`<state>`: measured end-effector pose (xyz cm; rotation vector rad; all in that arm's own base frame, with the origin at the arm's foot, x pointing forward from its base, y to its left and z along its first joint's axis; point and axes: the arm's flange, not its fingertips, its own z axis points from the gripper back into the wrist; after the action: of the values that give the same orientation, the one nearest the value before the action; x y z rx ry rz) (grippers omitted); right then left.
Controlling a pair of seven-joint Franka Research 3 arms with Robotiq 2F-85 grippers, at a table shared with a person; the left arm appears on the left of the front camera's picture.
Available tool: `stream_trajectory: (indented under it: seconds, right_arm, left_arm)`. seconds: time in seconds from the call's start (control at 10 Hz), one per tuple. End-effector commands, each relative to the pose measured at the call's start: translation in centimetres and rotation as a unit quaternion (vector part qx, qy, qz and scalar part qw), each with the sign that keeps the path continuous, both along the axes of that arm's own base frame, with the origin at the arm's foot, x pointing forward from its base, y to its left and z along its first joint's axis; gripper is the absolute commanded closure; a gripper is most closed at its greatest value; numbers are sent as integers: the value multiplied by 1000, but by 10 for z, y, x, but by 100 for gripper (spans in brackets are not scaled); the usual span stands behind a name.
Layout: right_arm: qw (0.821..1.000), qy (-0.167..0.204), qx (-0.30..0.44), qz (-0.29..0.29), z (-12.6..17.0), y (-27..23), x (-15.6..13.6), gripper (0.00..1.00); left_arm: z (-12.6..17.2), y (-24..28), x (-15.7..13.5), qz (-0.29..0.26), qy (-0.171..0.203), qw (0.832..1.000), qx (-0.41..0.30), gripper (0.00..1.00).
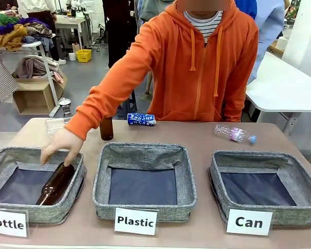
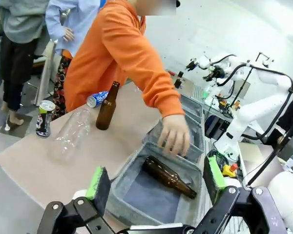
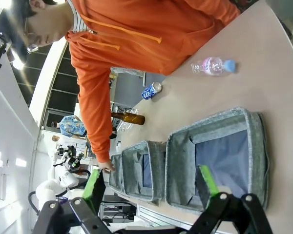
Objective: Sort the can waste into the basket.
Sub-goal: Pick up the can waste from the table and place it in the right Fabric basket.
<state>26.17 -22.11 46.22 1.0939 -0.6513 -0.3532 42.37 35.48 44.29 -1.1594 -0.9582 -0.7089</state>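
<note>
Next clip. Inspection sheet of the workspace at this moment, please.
surface: tan table; Plastic basket mid-row, empty.
job's things: blue can lying at the far edge; second can upright by the far left corner; Can basket empty.
clutter: upright brown bottle; pink-labelled plastic bottle; clear plastic bottle.
grippers: left gripper and right gripper open, holding nothing.
cables: black ones along the white robot arms beyond the table.
surroundings: person's hand above a lying brown bottle in the Bottle basket; people behind.

We are in a shared lab or workroom.
On our beige tabletop (image 1: 197, 137) sit grey fabric rectangular baskets (image 1: 259, 157) with white printed signs (image 1: 249, 222); beyond we see a white work table (image 1: 287, 85), a heap of coloured clothes (image 1: 10, 33) and a yellow plastic crate (image 1: 83, 55).
</note>
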Motion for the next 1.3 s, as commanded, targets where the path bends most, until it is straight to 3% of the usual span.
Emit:
stream_trajectory:
  seconds: [0.0,0.2,0.6,0.9,1.1,1.2]
  right_arm:
    - [1000,-18,2,-1,1,-2,3,0]
    - [1000,-18,2,-1,1,-2,3,0]
    - [1000,-18,2,-1,1,-2,3,0]
    - [1000,-18,2,-1,1,-2,3,0]
    - [1000,-18,2,-1,1,-2,3,0]
    - [1000,-18,2,-1,1,-2,3,0]
  left_arm:
    - [9,-37,34,16,10,999,38,0]
    - [1,-76,79,14,4,995,100,0]
    - [-36,-141,171,24,-75,968,240,0]
    - [-62,-179,212,22,-126,940,316,0]
    - [-82,-200,243,-31,-113,932,343,0]
    - [-70,-188,217,10,-111,944,310,0]
